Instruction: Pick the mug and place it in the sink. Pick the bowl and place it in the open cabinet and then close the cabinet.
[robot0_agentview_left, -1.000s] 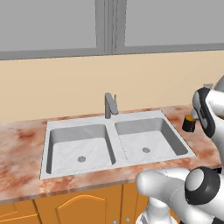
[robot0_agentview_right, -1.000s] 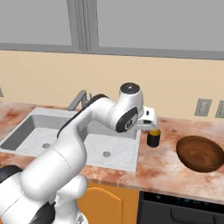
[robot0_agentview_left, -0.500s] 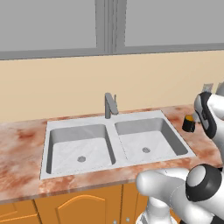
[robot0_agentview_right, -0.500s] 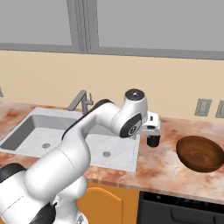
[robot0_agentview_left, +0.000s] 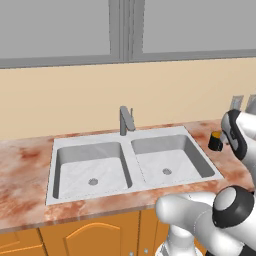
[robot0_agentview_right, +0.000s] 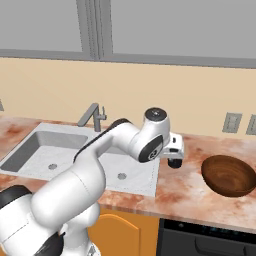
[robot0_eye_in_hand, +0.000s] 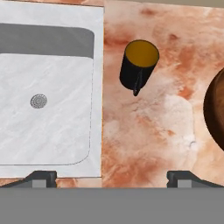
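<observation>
Left base view: mug (robot0_agentview_left: 215, 141) upright on table (robot0_agentview_left: 30, 160), just right of sink (robot0_agentview_left: 131, 161).
Right base view: gripper (robot0_agentview_right: 174, 162) above mug; bowl (robot0_agentview_right: 229, 175) on table, right of it.
Hand view: fingertips (robot0_eye_in_hand: 41, 176) wide apart, nothing held; mug between sink and bowl.

The white arm reaches forward and to the right, wrist bent downward; its gripper (robot0_eye_in_hand: 111, 177) points forward and down at a slant, jaws spread wide, holding nothing.
</observation>
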